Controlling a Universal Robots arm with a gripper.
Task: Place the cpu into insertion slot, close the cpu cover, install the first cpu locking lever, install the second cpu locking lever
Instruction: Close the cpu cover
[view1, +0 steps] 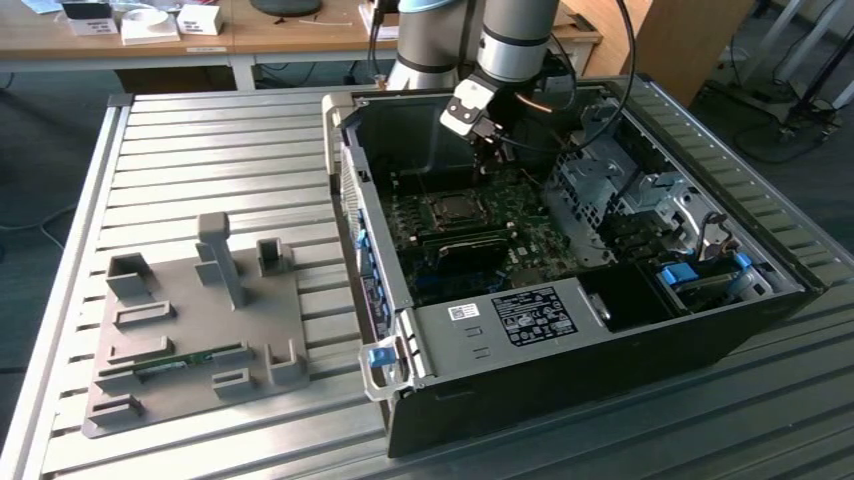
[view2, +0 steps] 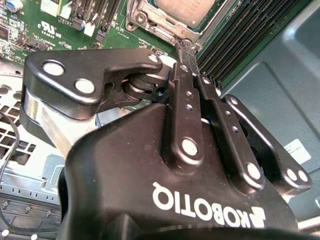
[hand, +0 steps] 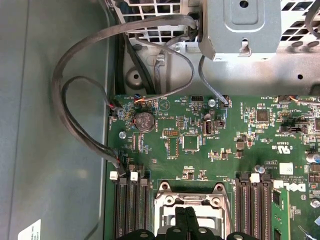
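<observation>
In the exterior view, an open computer case lies on the slatted metal bench, with a grey moulded tray on the bench toward the exterior view's left. The arm reaches down into the case. Its claw hangs above the motherboard, near the insertion slot.

In the second wrist view, the claw is narrow, its two fingers pressed side by side with nothing visible between them. The tips sit at one corner of the slot. The cpu lies there with its silvery top up, and the cpu cover frames it. Memory slots run just beside.

In the first wrist view, the closed fingertips lie over the cover, between two banks of memory slots. Grey cables loop beside the green board.
</observation>
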